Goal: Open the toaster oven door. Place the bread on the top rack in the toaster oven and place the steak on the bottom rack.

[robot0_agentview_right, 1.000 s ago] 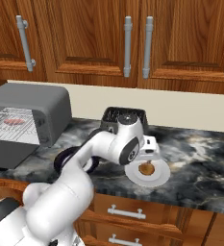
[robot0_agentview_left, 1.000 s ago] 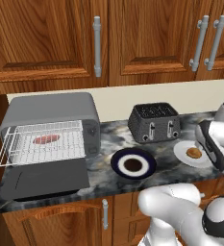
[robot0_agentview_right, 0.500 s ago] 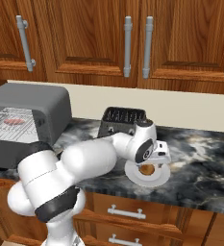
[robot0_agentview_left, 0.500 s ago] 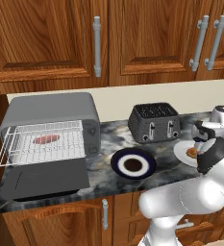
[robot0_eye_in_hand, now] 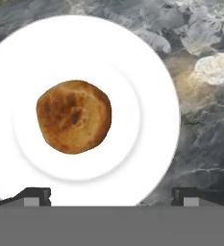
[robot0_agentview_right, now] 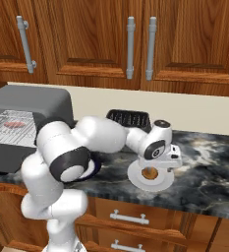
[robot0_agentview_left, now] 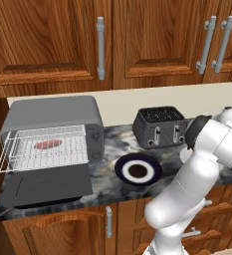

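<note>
The bread (robot0_eye_in_hand: 74,116) is a small round brown bun. It lies in the middle of a white plate (robot0_eye_in_hand: 147,72), right under the pincer (robot0_eye_in_hand: 111,194). In the hand view the pincer's two dark tips stand far apart at the bottom, so the pincer is wide open. It holds nothing. The bun sits a bit to the left of the spot between the tips, and no tip touches it.

In the right base view the pincer (robot0_agentview_right: 157,170) hangs just above the bread (robot0_agentview_right: 147,173) and points down at the plate (robot0_agentview_right: 157,183). The plate rests on the dark marble counter (robot0_agentview_right: 209,182).

Behind the pincer, near the wall, stands a black toaster (robot0_agentview_left: 160,127) with four slots. To the pincer's left is a dark blue plate (robot0_agentview_left: 137,170) with a white ring and a brown middle.

Farther off on that same side, well apart from the pincer, is the toaster oven (robot0_agentview_left: 53,124). It is a big grey box. The toaster oven door (robot0_agentview_left: 45,185) is open and lies flat on the counter in front of it. The top rack (robot0_agentview_left: 43,152) is a white wire shelf pulled out over the door. The steak (robot0_agentview_left: 48,145) is a pink slab seen through the wires, inside the oven. It looks to lie below the top rack, on the bottom rack, but the wires make that hard to tell for sure.

Brown wood cupboards (robot0_agentview_left: 137,40) with grey handles hang above.
</note>
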